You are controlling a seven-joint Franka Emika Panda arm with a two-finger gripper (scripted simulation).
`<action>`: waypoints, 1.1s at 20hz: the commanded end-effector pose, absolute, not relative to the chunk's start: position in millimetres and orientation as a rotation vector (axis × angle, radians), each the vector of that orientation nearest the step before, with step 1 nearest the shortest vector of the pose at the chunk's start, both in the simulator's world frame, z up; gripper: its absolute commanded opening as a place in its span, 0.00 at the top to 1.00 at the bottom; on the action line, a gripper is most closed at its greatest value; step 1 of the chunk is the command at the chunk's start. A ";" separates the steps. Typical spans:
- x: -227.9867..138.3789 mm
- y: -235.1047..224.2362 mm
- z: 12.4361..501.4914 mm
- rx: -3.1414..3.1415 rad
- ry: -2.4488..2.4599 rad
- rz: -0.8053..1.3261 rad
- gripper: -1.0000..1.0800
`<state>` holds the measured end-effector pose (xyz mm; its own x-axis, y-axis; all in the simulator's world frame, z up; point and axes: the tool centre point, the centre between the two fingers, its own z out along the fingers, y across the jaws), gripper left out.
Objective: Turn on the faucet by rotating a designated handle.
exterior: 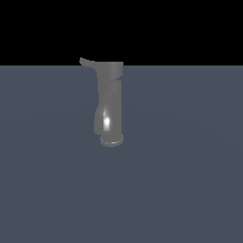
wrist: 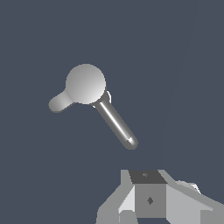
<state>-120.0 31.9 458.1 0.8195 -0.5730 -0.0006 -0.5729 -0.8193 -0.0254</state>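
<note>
Slate-blue worktop [exterior: 190,190] lies under my pincer [wrist: 151,214], whose opening I cannot tell; faucet [exterior: 110,102] stands apart ahead, so I should approach its handle [exterior: 86,61] sideways.

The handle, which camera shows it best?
The wrist view: seen from above, the handle sticks out clear of the faucet. The exterior view shows it only as a small dim lever against black.
</note>
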 end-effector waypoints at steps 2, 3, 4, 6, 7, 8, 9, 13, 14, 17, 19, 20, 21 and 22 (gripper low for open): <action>-101.8 37.1 449.7 -2.931 1.058 -0.006 1.00; -96.7 38.6 447.1 -2.918 1.092 -0.005 1.00; -91.6 40.1 444.4 -2.905 1.126 -0.004 1.00; -81.6 43.2 438.8 -2.878 1.193 -0.001 1.00; -76.6 44.8 435.8 -2.864 1.227 0.000 1.00; -71.6 46.4 432.8 -2.850 1.260 0.001 1.00; -66.7 48.1 429.7 -2.835 1.293 0.002 1.00; -47.2 54.8 416.4 -2.773 1.425 0.006 1.00; -42.4 56.6 412.9 -2.757 1.457 0.007 1.00; -28.3 62.0 401.8 -2.706 1.554 0.009 1.00; -19.2 65.7 394.0 -2.670 1.617 0.010 1.00; -14.6 67.6 390.0 -2.652 1.649 0.010 1.00; -10.1 69.5 385.9 -2.633 1.680 0.010 1.00; -5.7 71.4 381.7 -2.614 1.711 0.011 1.00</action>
